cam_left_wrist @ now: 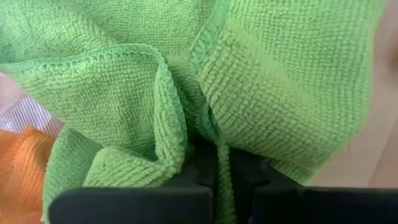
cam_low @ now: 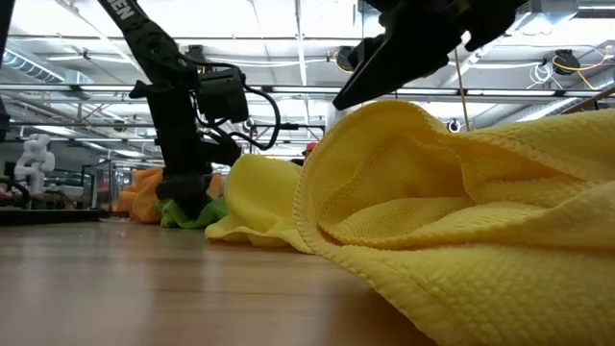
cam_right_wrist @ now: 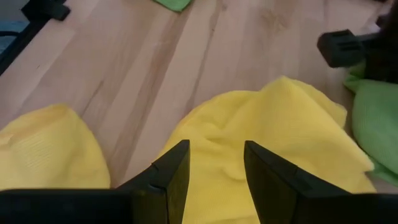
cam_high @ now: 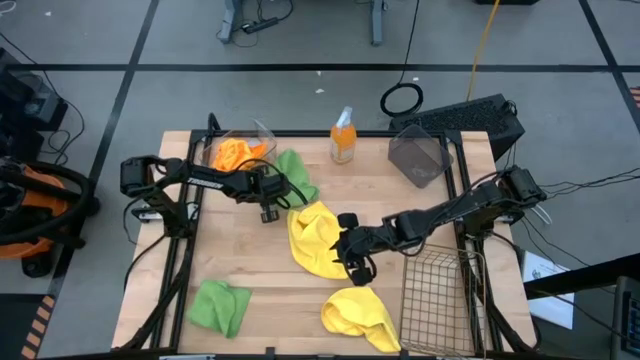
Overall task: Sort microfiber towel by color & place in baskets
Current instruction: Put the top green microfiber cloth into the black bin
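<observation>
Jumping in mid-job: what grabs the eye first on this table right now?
The left gripper is shut on a green towel beside the clear basket, which holds orange cloth. At mid-table the right gripper hovers open over a yellow towel. A second yellow towel lies by the wire mesh basket.

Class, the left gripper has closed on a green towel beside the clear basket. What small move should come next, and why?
Probably lift. The left gripper is shut on a fold of the green towel, which lies on the table against the clear basket holding orange towels. Raising it should clear that basket before carrying.
</observation>
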`<state>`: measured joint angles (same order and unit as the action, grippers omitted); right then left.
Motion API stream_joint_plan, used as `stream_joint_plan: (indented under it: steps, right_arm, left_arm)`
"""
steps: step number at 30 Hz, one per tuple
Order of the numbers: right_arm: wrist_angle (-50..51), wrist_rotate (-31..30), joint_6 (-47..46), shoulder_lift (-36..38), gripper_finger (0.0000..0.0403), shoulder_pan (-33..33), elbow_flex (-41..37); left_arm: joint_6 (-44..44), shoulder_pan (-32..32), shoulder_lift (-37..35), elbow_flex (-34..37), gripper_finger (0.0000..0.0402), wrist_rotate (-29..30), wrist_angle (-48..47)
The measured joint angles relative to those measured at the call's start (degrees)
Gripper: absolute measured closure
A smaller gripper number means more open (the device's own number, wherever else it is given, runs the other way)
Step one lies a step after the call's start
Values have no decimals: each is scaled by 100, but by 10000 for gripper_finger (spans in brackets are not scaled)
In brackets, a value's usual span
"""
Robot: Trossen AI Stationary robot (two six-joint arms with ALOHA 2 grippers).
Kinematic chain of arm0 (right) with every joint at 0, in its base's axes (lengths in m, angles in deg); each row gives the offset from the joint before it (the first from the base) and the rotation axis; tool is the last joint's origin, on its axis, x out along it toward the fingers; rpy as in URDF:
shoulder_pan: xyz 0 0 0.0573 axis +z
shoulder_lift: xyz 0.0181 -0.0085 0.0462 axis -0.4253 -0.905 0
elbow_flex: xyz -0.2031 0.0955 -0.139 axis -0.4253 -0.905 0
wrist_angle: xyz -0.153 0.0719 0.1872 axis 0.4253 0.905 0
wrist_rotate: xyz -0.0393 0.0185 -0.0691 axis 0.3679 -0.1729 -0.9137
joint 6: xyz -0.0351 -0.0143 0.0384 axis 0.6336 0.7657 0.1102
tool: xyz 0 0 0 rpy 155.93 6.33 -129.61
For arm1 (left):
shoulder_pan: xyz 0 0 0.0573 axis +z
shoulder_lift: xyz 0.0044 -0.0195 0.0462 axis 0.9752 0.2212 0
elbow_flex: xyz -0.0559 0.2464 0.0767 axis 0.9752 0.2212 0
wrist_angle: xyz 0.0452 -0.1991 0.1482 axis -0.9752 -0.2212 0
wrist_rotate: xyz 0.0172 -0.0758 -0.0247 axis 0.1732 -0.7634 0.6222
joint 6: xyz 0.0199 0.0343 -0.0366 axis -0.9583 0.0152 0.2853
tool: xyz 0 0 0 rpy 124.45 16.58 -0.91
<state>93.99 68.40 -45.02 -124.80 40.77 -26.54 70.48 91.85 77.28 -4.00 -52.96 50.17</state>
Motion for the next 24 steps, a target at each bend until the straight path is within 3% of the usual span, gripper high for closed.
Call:
stream_joint_plan:
  steps: [10, 18, 24]
  right_arm:
    - [63, -38, 363, -2, 259, 281, 0]
    - [-142, -790, 512, -2, 259, 365, 0]
    - [-1507, -1040, 786, -3, 259, 367, -350]
  left_arm:
    - [321, -57, -213, -267, 388, -133, -51]
    - [813, -113, -834, -526, 390, -81, 4]
    - [1168, -316, -1486, -551, 391, -66, 59]
